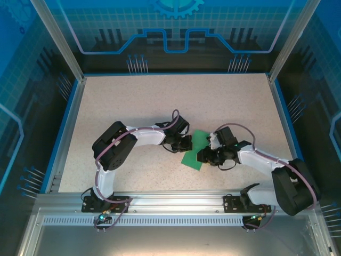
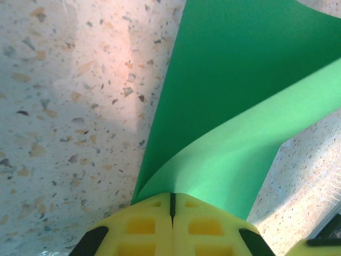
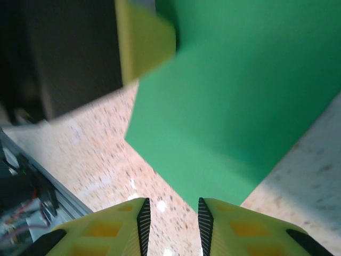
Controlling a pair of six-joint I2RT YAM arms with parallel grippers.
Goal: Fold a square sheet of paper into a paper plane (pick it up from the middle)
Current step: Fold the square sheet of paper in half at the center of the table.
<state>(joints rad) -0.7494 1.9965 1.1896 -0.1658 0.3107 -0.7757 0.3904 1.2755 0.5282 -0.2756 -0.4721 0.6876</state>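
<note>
Two grippers: left gripper (image 2: 171,201) is clamping the thin bright-green square sheet of paper (image 2: 224,106), right gripper (image 3: 173,213) is hovering part-open beside it; align edges before creasing.

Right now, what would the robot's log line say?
left fingers shut on green paper | right fingers open near paper | paper curled, not flat

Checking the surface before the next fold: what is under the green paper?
Speckled table runs around and under the green paper, whose curled edge the shut left tool pinches. Whatever its flat part covers is hidden.
</note>
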